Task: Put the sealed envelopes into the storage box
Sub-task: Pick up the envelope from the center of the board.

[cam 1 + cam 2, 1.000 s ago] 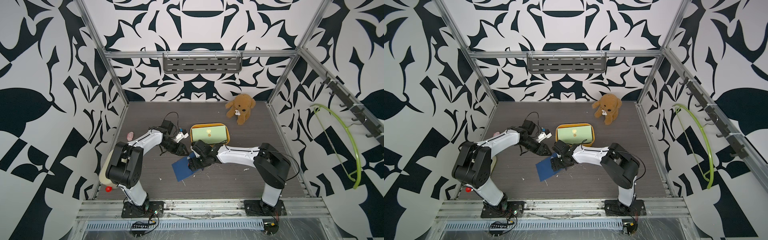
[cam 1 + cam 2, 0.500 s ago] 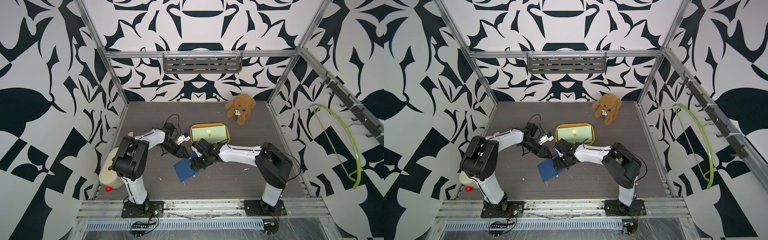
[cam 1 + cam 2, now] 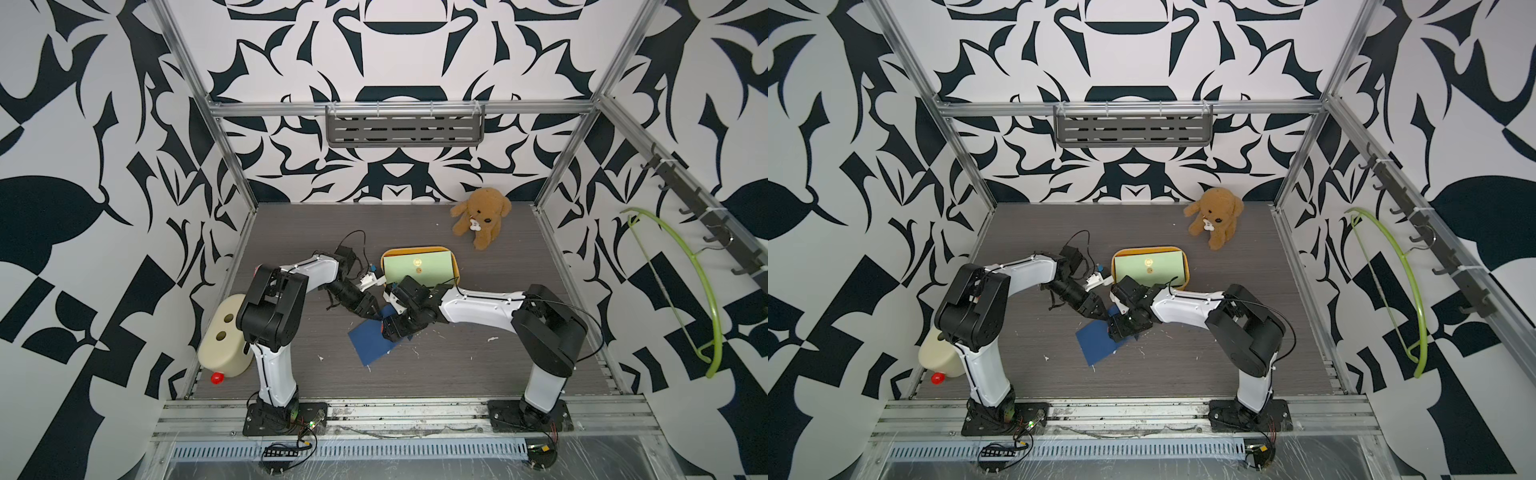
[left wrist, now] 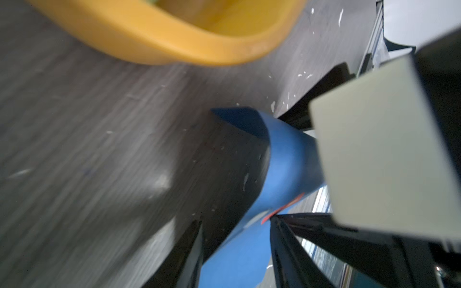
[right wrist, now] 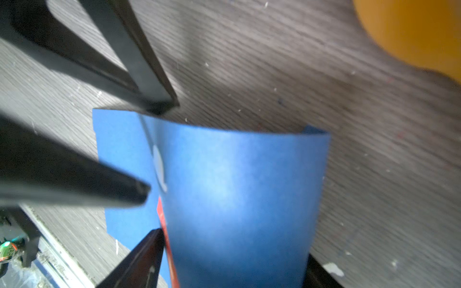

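Navy envelope [image 5: 237,199] bows, clamped by the right gripper [image 3: 392,330] near the mustard storage box [image 3: 415,250]; left gripper [image 3: 371,311] rests unclenched beside it. We judge pickup underway: next, lift it over the rim.

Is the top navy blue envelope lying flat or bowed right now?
Bowed: the navy blue paper envelope arches upward, its far edge curving above the grey wood-grain table.

Navy envelope [image 3: 368,345], pale-green envelope [image 3: 399,266], mustard-yellow storage box [image 3: 411,250] — grey wood-grain table [image 3: 478,353], black-and-white patterned walls [image 3: 399,54]
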